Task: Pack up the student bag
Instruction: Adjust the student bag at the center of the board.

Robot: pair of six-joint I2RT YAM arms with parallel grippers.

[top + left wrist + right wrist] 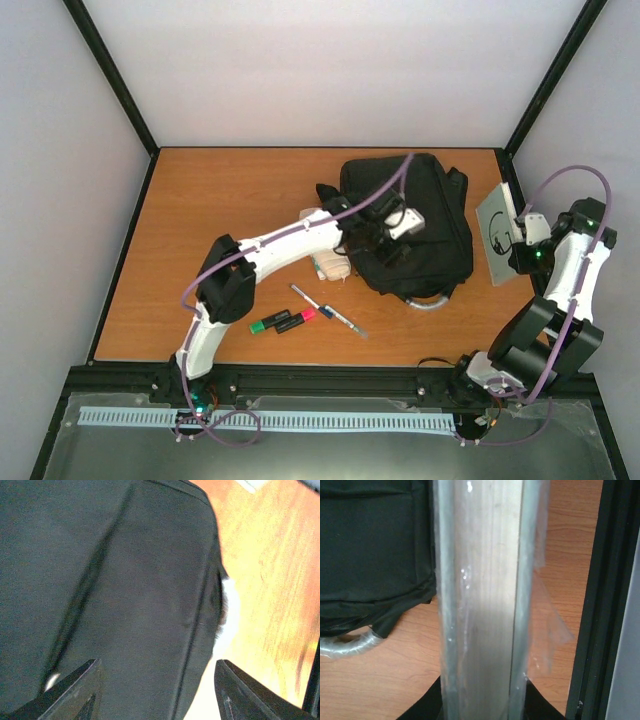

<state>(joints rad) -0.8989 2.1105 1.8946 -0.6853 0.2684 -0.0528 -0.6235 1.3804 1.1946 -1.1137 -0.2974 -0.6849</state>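
The black student bag [430, 235] lies flat at the middle right of the table, its grey loop handle [432, 302] at the near edge. My left gripper [392, 228] hovers over the bag's middle. In the left wrist view it [157, 692] is open and empty, its jaws spread above the black fabric [125, 580]. My right gripper [522, 243] is to the right of the bag, shut on a flat grey book in clear plastic [496, 235], held upright above the table. In the right wrist view the book [480, 590] stands edge-on between the jaws [482, 702], with the bag [370, 545] to its left.
A cream ribbed pencil case [330, 267] lies against the bag's left side. A green marker [268, 323], a pink marker [305, 316] and a pen [330, 311] lie on the table in front of it. The black frame post [600, 605] stands close on the right.
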